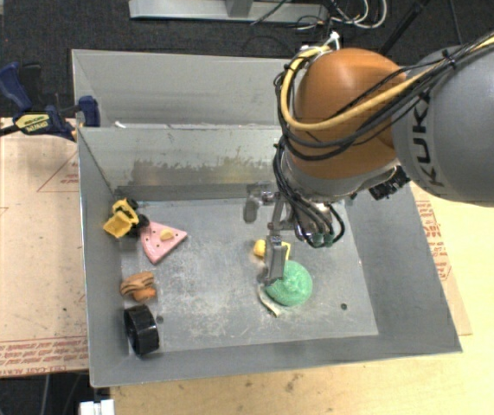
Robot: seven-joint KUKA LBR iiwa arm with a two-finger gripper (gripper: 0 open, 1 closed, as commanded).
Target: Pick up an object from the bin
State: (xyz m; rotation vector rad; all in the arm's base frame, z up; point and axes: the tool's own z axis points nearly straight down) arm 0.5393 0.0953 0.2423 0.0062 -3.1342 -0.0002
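My gripper [272, 264] hangs under the arm's wrist in the right half of the bin, low over the floor. Its tip stands at the upper left edge of a round green lump [292, 286] with a pale scrap under its left side. A small yellow piece [259, 248] lies just left of the gripper, touching or nearly touching it. Whether the gripper holds either thing is hidden by its own body.
Along the bin's left side lie a yellow and black toy [121, 220], a pink triangle with yellow spots [162, 241], a brown knotted piece [138, 286] and a black cylinder [142, 329]. The arm covers the bin's back right.
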